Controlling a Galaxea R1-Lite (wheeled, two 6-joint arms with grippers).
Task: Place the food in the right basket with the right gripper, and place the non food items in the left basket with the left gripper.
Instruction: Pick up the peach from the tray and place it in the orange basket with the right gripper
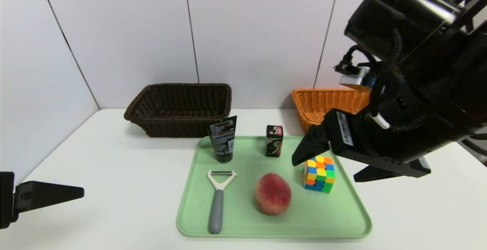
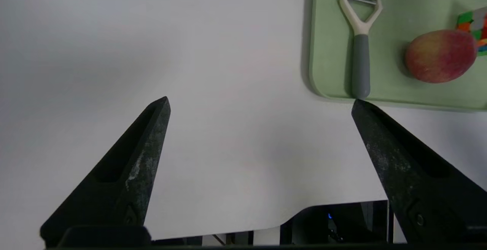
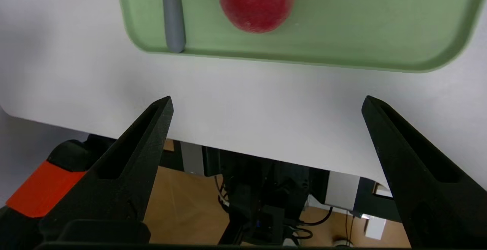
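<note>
On the green tray (image 1: 342, 219) lie a red-pink peach (image 1: 272, 193), a small black box with a pink top (image 1: 274, 140), a black tube (image 1: 222, 139), a grey-handled peeler (image 1: 218, 200) and a multicoloured cube (image 1: 319, 174). The dark brown basket (image 1: 179, 107) stands behind the tray on the left, the orange basket (image 1: 327, 105) behind it on the right. My right gripper (image 1: 324, 171) hangs open and empty above the tray's right side, near the cube. Above the bare table, left of the tray, my left gripper (image 2: 260, 101) is also open and empty.
The white table (image 1: 114, 166) ends at a wall behind the baskets and a side wall on the left. Its front edge (image 3: 266, 158) crosses my right gripper's view. The right arm hides part of the orange basket.
</note>
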